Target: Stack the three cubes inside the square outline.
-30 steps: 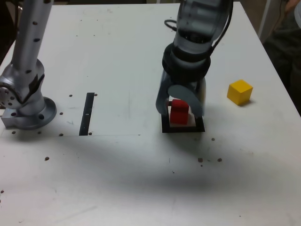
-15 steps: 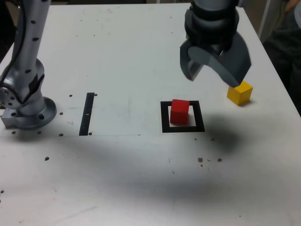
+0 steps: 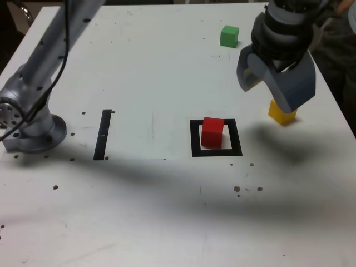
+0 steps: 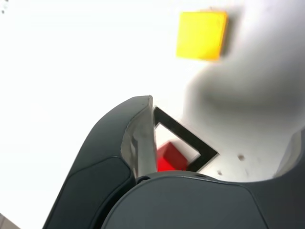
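The red cube [image 3: 212, 132] rests alone inside the black square outline [image 3: 217, 152], near its left side in the exterior view. My gripper [image 3: 272, 90] hangs open and empty in the air to the exterior view's right of the outline. It is above the yellow cube [image 3: 282, 115] and covers that cube's top edge. Farther back on the table stands the green cube [image 3: 228, 35]. In the wrist view the yellow cube [image 4: 202, 35] lies ahead of my open gripper [image 4: 224, 117]. The red cube [image 4: 167, 157] and a corner of the outline [image 4: 190, 138] show behind one finger [image 4: 138, 138].
A thin black strip [image 3: 103, 134] lies at the exterior view's left of the outline. The arm's base [image 3: 30, 130] stands at the far left. A person's dark clothing [image 3: 340, 50] shows past the table's right edge. Small dark specks [image 3: 247, 189] dot the white table.
My gripper has let go of the red cube in the outline, opened wide, risen, and moved toward the exterior view's right until it is over the yellow cube. The green cube has come into view.
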Tool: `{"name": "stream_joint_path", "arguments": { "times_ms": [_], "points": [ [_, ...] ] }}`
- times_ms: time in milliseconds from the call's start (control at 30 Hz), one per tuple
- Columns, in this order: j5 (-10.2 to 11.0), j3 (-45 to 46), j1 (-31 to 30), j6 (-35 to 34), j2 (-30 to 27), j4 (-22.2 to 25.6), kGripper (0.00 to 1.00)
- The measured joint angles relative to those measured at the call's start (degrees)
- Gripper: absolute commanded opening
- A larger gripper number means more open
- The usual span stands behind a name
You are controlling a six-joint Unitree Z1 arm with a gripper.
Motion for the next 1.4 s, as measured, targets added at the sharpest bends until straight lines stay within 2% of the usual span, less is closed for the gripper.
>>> {"name": "stream_joint_path", "arguments": {
  "times_ms": [267,733,833,1000,1100,1200,1400],
  "points": [
    [1.43,-1.83,4.25,4.58,4.69,-0.74,0.98],
    [1.92,-4.95,4.77,5.85,10.03,-4.04,0.82],
    [1.92,-5.66,4.81,5.85,10.23,-4.24,0.74],
    [1.77,-6.75,4.96,5.85,10.23,-4.08,0.51],
    [1.72,-7.04,4.96,5.85,10.23,-3.95,0.41],
    [1.26,-7.06,4.97,5.85,10.23,-3.86,0.36],
    [-1.86,-6.68,4.98,5.85,10.23,-3.79,0.28]
  ]
}}
